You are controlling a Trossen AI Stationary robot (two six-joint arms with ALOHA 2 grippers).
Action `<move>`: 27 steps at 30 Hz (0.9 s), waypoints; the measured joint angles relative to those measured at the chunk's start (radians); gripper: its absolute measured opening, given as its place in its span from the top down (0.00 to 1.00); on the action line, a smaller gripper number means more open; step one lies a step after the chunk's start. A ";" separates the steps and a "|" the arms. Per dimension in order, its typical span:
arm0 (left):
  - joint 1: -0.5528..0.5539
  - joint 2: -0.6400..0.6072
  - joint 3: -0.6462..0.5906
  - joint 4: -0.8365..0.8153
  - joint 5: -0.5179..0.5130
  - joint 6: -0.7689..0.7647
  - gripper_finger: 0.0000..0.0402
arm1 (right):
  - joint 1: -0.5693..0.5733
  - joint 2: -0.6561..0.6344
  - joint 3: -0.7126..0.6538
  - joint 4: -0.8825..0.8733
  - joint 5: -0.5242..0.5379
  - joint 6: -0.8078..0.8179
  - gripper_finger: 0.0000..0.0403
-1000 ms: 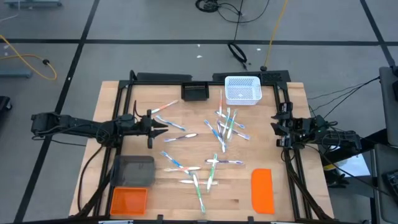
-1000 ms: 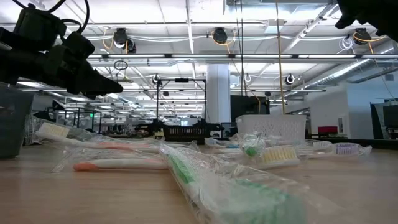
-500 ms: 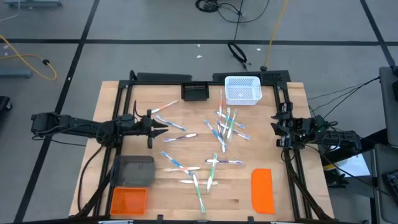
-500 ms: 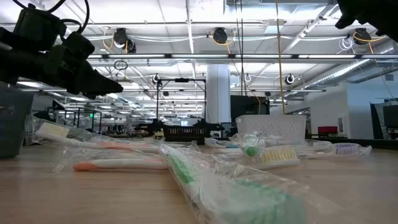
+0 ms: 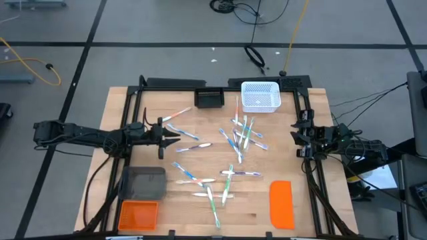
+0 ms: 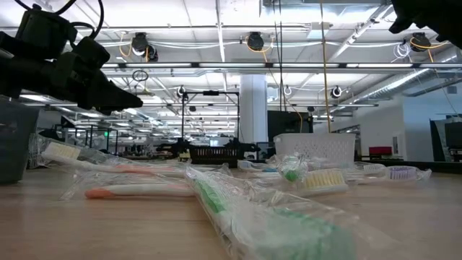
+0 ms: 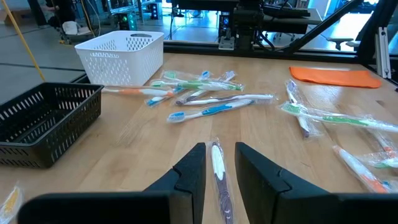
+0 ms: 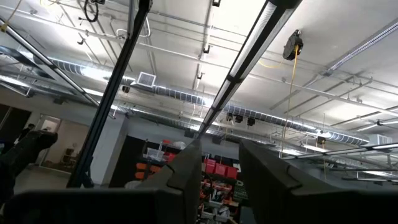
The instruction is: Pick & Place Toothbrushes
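Several thin toothbrushes point(image 5: 240, 133) in clear wrappers lie scattered flat on the wooden table point(image 5: 313, 107), seen close up in the low view point(image 6: 216, 195). My left gripper point(image 5: 175, 135) is open and hovers above the table's left half point(image 6: 123, 97). In the left wrist view its fingers point(image 7: 219, 148) stand over either side of one wrapped toothbrush point(image 7: 219, 180) without touching it. My right gripper point(image 5: 294, 138) waits open at the table's right edge, tipped up toward the ceiling point(image 8: 219, 149).
A white basket point(image 5: 259, 95) and a black basket point(image 5: 209, 99) stand at the far edge. A grey bin point(image 5: 143, 181) and an orange bin point(image 5: 138, 215) sit at the near left, and a flat orange lid point(image 5: 281, 203) lies at the near right.
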 joint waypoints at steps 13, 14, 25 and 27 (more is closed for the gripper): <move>0.000 0.000 0.000 0.003 -0.026 0.000 0.79 | 0.000 0.000 0.000 0.009 0.000 -0.001 0.75; 0.000 0.000 0.000 0.004 -0.026 0.000 0.79 | 0.000 0.000 0.000 0.009 0.005 -0.008 0.75; 0.000 0.000 0.000 0.013 -0.026 0.000 0.79 | 0.000 0.041 0.003 0.037 0.055 0.012 0.75; 0.000 0.000 0.000 0.014 -0.026 0.000 0.79 | 0.000 0.091 0.028 0.037 0.053 0.022 0.75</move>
